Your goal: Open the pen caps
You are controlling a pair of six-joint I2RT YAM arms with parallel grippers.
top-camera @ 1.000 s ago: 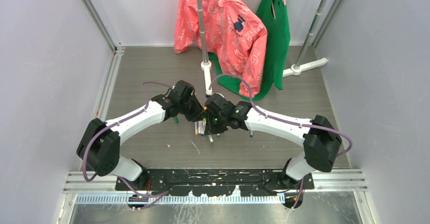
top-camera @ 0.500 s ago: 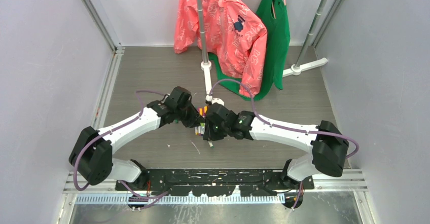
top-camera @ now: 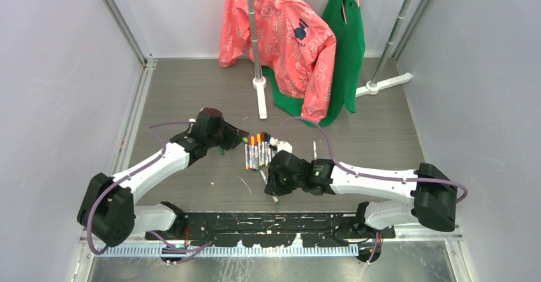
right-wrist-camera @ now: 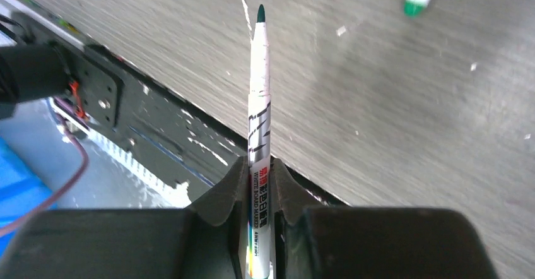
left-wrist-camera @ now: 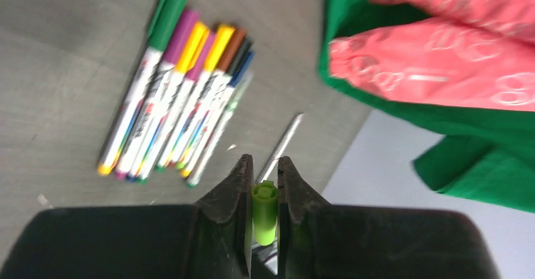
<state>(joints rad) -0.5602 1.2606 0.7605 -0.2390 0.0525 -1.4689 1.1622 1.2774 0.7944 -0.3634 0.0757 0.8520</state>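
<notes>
Now that the left gripper [left-wrist-camera: 264, 172], pinching a green cap [left-wrist-camera: 264, 211], has drawn away from the right gripper [right-wrist-camera: 258, 168], clamped on the bared pen [right-wrist-camera: 259, 89], that cap counts as opened.

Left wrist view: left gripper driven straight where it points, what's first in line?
Probably the thin whitish pen barrel lying alone on the grey table, right ahead of the left gripper and its small light-green plastic cap. The row of capped pens lies left of that line; depth unclear.
</notes>
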